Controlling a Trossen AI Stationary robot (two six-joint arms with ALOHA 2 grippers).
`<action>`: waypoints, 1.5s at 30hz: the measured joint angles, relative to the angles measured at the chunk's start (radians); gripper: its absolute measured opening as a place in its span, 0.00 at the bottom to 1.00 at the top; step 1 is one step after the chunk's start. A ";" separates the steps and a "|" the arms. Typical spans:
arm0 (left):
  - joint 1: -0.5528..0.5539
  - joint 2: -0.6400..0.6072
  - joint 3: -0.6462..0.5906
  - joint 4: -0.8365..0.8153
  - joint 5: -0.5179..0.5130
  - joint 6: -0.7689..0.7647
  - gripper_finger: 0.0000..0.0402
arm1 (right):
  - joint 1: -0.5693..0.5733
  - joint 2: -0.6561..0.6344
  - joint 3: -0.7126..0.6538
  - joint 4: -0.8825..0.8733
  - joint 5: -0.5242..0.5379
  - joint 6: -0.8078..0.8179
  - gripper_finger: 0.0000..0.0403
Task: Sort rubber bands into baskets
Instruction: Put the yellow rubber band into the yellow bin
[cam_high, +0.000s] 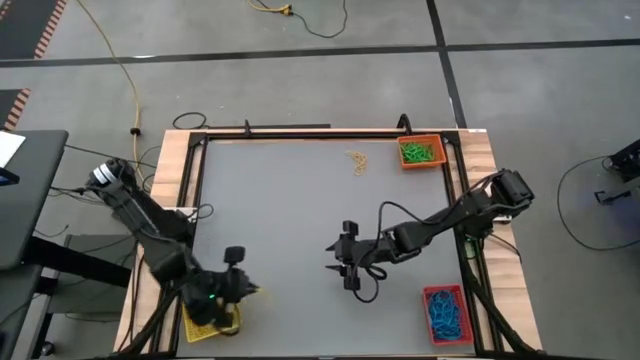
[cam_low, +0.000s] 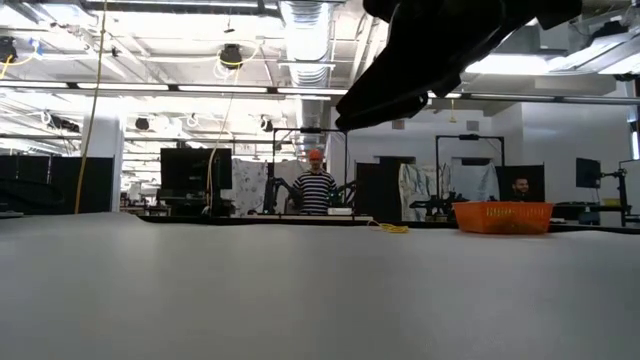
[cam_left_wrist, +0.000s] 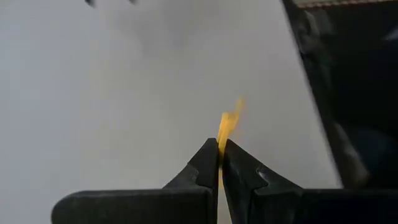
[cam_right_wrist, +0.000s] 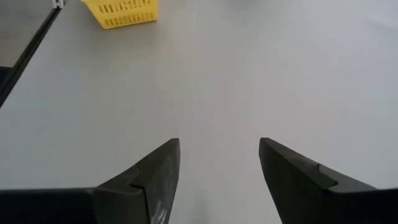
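Note:
My left gripper (cam_high: 250, 290) hangs at the table's near left, beside the yellow basket (cam_high: 212, 326), and is shut on a yellow rubber band (cam_left_wrist: 227, 124). My right gripper (cam_high: 336, 257) stands open above bare table near the middle, nothing between its fingers (cam_right_wrist: 219, 146). A small heap of yellow rubber bands (cam_high: 357, 160) lies on the table near the far edge. The orange basket (cam_high: 422, 152) at the far right holds green bands. The red basket (cam_high: 446, 312) at the near right holds blue bands. My left gripper pinches the yellow rubber band between its two fingertips (cam_left_wrist: 211, 155). A short bunched piece of the band (cam_left_wrist: 225, 129) sticks out past the tips, clear of the table. How much of the band lies behind the fingers is hidden.
A dark frame (cam_high: 300, 132) runs round the grey tabletop. The right wrist view shows the yellow basket (cam_right_wrist: 122, 12) farther off across bare table. In the low view the orange basket (cam_low: 503, 215) stands at the far right, and a person in a striped shirt (cam_low: 316, 190) is in the room behind.

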 joint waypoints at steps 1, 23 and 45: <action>-0.027 -0.006 0.000 -0.016 0.010 -0.036 0.00 | -0.004 0.000 0.000 0.000 0.000 -0.002 0.62; -0.363 -0.006 -0.045 -0.237 0.107 -0.685 0.00 | -0.004 0.008 -0.001 0.004 -0.001 -0.024 0.62; -0.363 -0.005 -0.168 -0.070 0.187 -0.764 0.09 | -0.003 0.009 -0.001 0.001 -0.001 0.012 0.62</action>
